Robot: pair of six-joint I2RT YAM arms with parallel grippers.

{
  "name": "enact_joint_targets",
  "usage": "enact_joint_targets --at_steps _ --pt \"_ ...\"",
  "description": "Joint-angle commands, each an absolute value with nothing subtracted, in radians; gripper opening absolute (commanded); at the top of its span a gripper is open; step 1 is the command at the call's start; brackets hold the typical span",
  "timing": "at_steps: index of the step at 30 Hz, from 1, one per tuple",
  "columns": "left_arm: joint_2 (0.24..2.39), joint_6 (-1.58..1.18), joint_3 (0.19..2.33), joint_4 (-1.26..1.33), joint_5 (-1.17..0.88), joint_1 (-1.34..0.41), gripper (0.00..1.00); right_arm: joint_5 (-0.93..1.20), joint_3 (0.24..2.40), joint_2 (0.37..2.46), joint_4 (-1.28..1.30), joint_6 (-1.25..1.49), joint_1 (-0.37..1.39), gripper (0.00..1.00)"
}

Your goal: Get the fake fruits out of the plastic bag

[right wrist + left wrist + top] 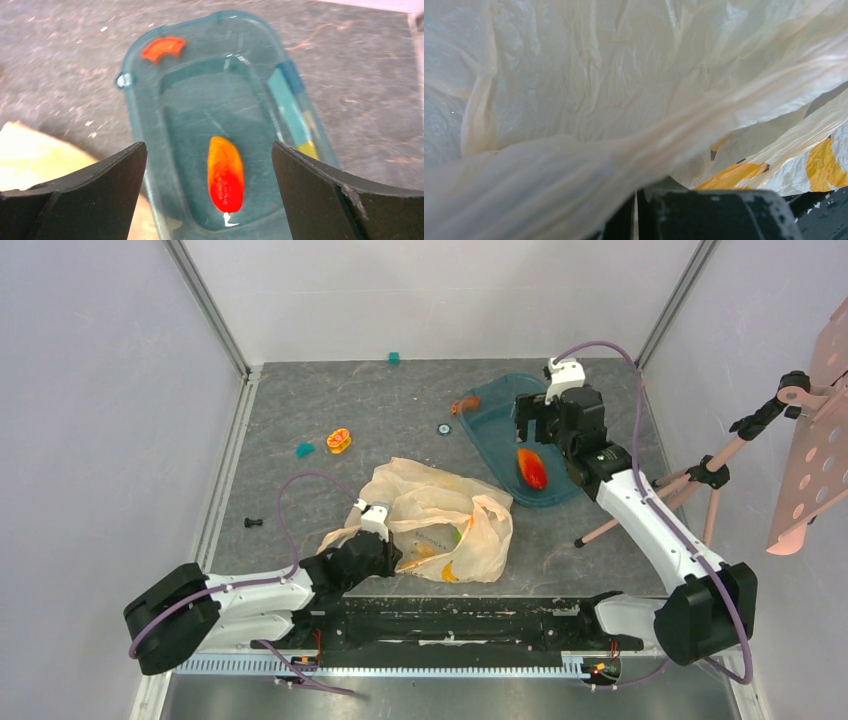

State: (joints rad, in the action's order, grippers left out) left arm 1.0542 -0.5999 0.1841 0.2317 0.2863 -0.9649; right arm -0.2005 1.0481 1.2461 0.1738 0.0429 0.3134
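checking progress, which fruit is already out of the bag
The red-orange oval fruit: it lies in the teal tub under the open right claw. The green one shows only through the plastic bag.

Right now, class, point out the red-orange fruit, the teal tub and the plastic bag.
red-orange fruit (226, 175): right wrist view, middle of its body.
teal tub (200, 110): right wrist view, bare floor.
plastic bag (430, 495): top view, crumpled upper side.

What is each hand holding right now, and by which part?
The left hand is shut on the plastic bag, pinching its near left edge. The right hand is open above the tub, holding nothing; the red-orange fruit lies inside.
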Motion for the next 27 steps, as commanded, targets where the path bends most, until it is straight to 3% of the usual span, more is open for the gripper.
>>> enact_joint_targets --at_steps 1,3,10,16,23,27 --pt "1.055 -0.591 0.212 0.240 0.299 -0.961 0.02 0.027 1.001 1.211 0.152 0.035 0.363 0.98" --pt "1.054 -0.588 0.213 0.238 0.304 -0.962 0.02 -0.073 0.983 1.168 0.131 0.050 0.471 0.98" --pt "1.045 -0.600 0.212 0.222 0.309 -0.960 0.02 -0.043 0.927 1.063 0.159 0.046 0.721 0.93" --pt "1.052 -0.597 0.217 0.225 0.312 -0.960 0.02 0.128 0.890 1.024 0.286 0.009 0.831 0.64" --pt "1.093 -0.595 0.234 0.239 0.307 -0.959 0.02 -0.079 0.822 1.151 0.252 0.046 1.113 0.43" --pt "1.111 -0.600 0.239 0.247 0.298 -0.960 0.02 -0.139 0.789 1.229 0.147 0.073 1.161 0.36"
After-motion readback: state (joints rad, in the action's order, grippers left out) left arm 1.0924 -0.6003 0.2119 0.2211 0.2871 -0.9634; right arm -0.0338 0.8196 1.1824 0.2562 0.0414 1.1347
